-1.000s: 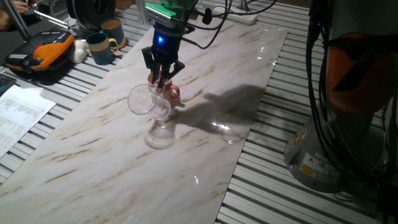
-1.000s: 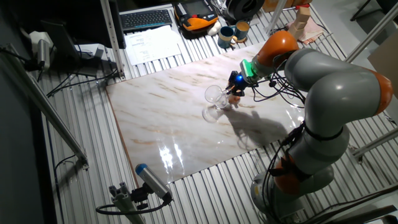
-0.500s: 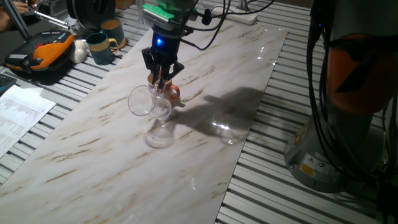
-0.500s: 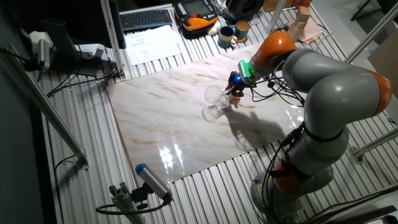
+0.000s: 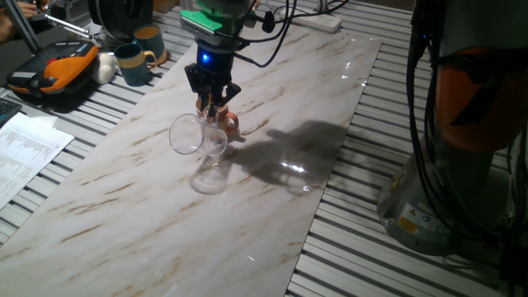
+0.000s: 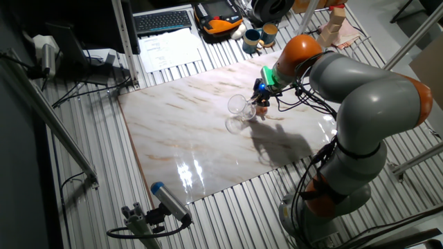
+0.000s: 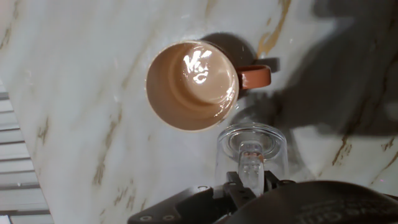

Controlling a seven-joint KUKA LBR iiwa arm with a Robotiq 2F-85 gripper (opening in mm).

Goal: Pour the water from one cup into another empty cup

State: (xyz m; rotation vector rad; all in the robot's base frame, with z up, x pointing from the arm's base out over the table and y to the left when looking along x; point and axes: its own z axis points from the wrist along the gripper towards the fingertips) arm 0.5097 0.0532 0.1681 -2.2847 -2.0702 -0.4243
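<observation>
Hand view: the gripper (image 7: 252, 180) is closed on the handle of the glass mug (image 7: 250, 149), which appears from its thick base end, directly below the camera. Just above it in this picture stands the terracotta mug (image 7: 193, 85), upright on the marble board (image 7: 81, 93), its handle pointing to the right. Its inside shows a bright glint at the bottom; whether that is water or a reflection cannot be told from here. The rim of the terracotta mug lies close to the glass mug; contact cannot be confirmed.

From one fixed view, the gripper (image 5: 212, 106) hangs from the arm with a blue light lit on the wrist. The glass mug (image 5: 196, 137) is held tipped on its side, mouth facing left toward the camera, clear of the board. The terracotta mug (image 5: 228, 123) stands just behind and to the right of it, largely hidden. A glassy reflection lies on the marble board (image 5: 148, 206) beneath the tilted glass. No liquid can be made out inside the glass.

From the other fixed view, the arm (image 6: 360, 83) reaches over the board from the right. A dark teal mug and a tan mug stand together on the slatted table (image 5: 388, 272) beyond the board, well apart from the gripper, beside an orange and black case (image 5: 54, 73). Printed papers (image 5: 25, 153) lie beyond the board.
</observation>
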